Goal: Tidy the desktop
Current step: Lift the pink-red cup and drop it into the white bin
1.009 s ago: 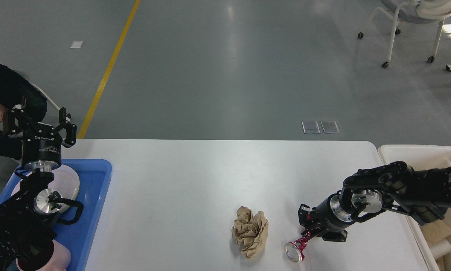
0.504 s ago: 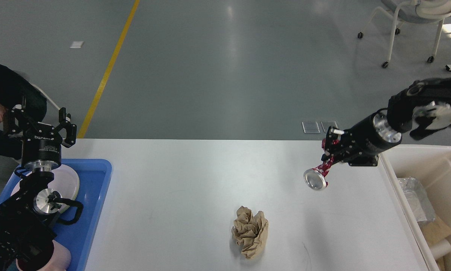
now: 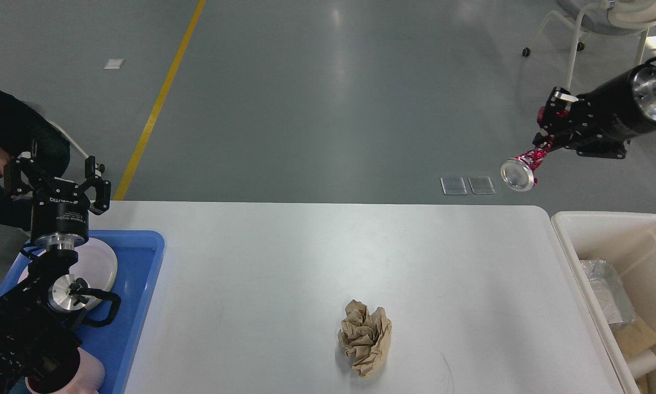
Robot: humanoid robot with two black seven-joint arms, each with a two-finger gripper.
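Note:
The white desktop (image 3: 284, 257) fills the lower middle of the head view. On it lies a crumpled brown paper ball (image 3: 365, 337), right of centre and near the front edge. High at the upper right, my right gripper (image 3: 547, 138) is shut on a crushed red can (image 3: 524, 166), which hangs in the air beyond the desktop's far right corner. My left gripper (image 3: 57, 174) is open at the far left, raised above the blue tray (image 3: 136, 284), with nothing between its fingers.
The blue tray holds a white plate (image 3: 101, 265) and a pink cup (image 3: 87, 377) at the left edge. A cream-white bin (image 3: 596, 224) with foil and paper scraps stands at the right. A person sits at the far left; a chair stands at the back right.
My right gripper lifted the crushed can off the desktop near the front and carried it up and to the right, well above the table. The left arm stayed put.

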